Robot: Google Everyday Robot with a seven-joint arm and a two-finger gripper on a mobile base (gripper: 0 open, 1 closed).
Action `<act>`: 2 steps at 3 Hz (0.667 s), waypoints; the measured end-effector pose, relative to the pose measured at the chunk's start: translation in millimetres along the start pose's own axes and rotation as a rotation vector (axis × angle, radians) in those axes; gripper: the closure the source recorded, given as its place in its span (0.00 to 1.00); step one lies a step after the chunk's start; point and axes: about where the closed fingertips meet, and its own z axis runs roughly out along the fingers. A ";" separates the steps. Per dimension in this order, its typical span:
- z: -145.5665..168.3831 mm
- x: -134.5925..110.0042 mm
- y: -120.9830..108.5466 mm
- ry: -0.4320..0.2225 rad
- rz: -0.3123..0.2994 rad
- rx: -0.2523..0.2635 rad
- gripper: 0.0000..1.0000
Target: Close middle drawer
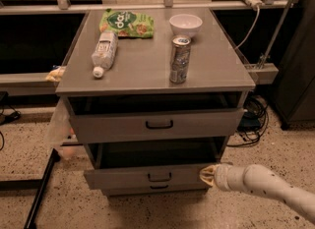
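Observation:
The middle drawer is a wide grey drawer with a low front and a small black bar handle. It stands partly pulled out of the grey cabinet, with its dark tray showing behind the front. My gripper comes in from the lower right on a white arm. Its cream fingertips are shut together, hold nothing and touch the right end of the middle drawer's front.
The taller top drawer is slightly out; the lowest drawer front sits just below the middle one. On the cabinet top are a water bottle, a can, a white bowl and a green bag. Cables lie right; a black bar is at the left.

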 end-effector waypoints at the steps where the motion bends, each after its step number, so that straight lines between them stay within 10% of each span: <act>1: 13.7 -2.1 -29.1 0.003 -0.010 0.013 1.00; 2: 39.7 -3.9 -74.7 0.024 -0.009 0.010 1.00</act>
